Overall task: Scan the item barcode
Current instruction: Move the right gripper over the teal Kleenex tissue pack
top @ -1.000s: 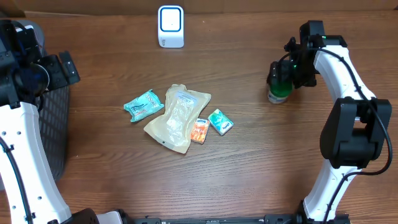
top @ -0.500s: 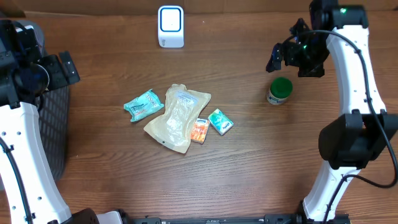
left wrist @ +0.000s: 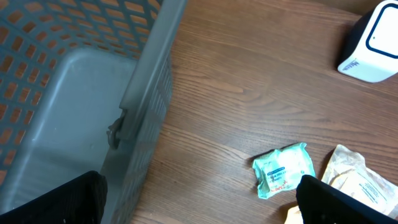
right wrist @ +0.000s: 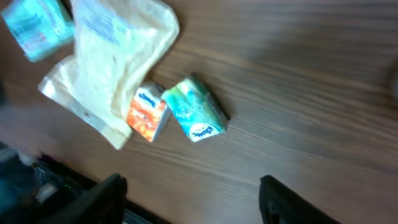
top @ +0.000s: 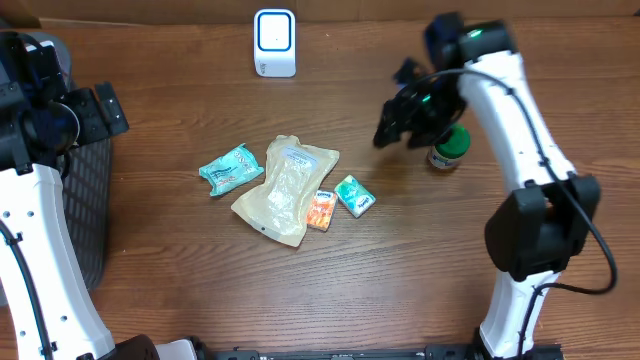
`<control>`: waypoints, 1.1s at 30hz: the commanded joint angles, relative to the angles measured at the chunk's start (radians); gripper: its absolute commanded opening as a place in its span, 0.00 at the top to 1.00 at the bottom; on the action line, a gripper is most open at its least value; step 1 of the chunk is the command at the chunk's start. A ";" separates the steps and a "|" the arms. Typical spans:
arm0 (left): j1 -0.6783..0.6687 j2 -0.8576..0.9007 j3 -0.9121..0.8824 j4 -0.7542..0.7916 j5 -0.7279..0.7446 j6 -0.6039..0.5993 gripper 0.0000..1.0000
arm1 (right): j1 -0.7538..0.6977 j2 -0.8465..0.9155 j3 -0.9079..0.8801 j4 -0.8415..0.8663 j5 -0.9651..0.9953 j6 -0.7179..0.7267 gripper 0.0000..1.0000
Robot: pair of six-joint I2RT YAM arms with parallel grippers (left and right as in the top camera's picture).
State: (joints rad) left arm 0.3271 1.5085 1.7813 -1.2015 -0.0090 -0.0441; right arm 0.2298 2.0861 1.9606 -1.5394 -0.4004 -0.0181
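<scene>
My right tool (right wrist: 196,200) hangs empty, fingers apart, over the counter (top: 420,260) near the green packet (right wrist: 194,116) and orange packet (right wrist: 147,113). The green-lidded jar (top: 450,146) stands beside my arm. My left tool (left wrist: 199,208) gapes wide by the basket (left wrist: 62,93).

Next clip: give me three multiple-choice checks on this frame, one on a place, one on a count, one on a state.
1. Relative to the packets, the green-lidded jar stands: A) left B) right C) on top.
2. How many packets are there? A) two B) four C) six.
3. The right gripper is: A) open and empty B) shut on the jar C) shut on a packet.
Key: 1 B, it stands apart, past the green pack; 2 B, teal pack, pale pouch, orange pack and green pack; 3 A, its wrist view shows only bare wood between the fingers.
</scene>
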 commanded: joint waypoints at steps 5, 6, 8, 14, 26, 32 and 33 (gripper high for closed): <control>0.000 0.002 0.021 0.001 -0.002 0.022 0.00 | 0.064 -0.009 -0.227 0.186 0.005 0.121 0.69; 0.000 0.002 0.021 0.001 -0.001 0.022 0.00 | 0.074 -0.009 -0.249 0.210 -0.002 0.146 0.75; 0.000 0.002 0.021 0.001 -0.002 0.022 0.00 | 0.100 -0.009 -0.288 0.251 -0.004 0.183 0.82; 0.000 0.002 0.021 0.001 -0.001 0.023 0.00 | 0.168 -0.009 -0.357 0.294 -0.001 0.283 0.96; 0.000 0.002 0.021 0.001 -0.002 0.022 0.00 | 0.253 -0.009 -0.500 0.406 0.055 0.414 0.96; 0.000 0.002 0.021 0.001 -0.002 0.023 0.00 | 0.232 -0.009 -0.507 0.411 0.221 0.471 0.96; 0.000 0.002 0.021 0.001 -0.001 0.022 0.00 | 0.221 -0.009 -0.507 0.418 0.242 0.472 0.95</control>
State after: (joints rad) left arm 0.3271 1.5085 1.7813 -1.2015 -0.0090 -0.0441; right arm 0.4805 2.0865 1.4601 -1.1358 -0.2756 0.4088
